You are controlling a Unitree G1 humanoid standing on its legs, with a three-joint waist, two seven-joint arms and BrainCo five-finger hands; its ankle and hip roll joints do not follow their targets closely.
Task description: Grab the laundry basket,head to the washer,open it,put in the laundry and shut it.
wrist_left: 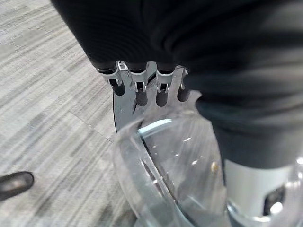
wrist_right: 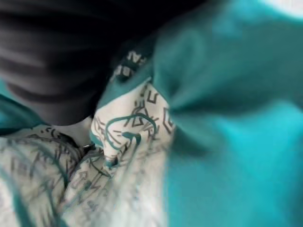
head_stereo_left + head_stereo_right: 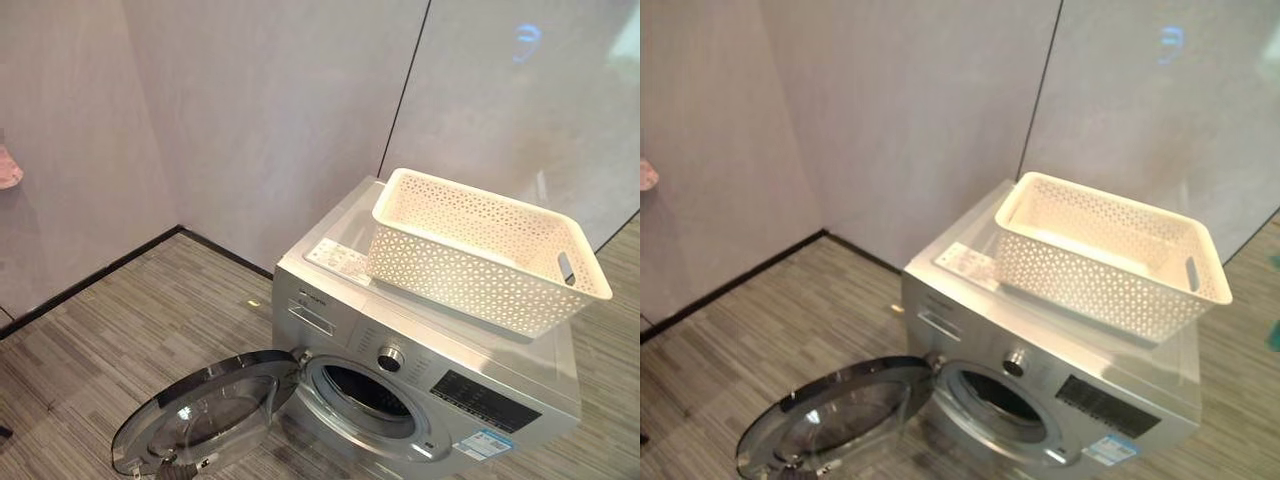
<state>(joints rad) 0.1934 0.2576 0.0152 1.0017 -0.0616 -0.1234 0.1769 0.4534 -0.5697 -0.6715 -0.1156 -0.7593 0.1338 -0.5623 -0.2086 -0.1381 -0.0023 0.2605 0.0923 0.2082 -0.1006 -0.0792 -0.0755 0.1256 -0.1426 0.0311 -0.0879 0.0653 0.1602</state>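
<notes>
I'm seeing the basket (image 3: 487,250) sitting empty on the washer (image 3: 520,375), its door (image 3: 205,410) swung wide open — loading and shutting remain. My left hand (image 1: 142,90) is resting straight-fingered at the door's rim. Teal patterned laundry (image 2: 222,132) is crowding my right hand (image 2: 52,71) — it's gripping the cloth. Bare floor (image 3: 120,330) is giving room leftward.

One basket (image 3: 485,250), one washer (image 3: 420,380) with one door (image 3: 205,415), and seemingly one teal cloth (image 2: 227,118).
</notes>
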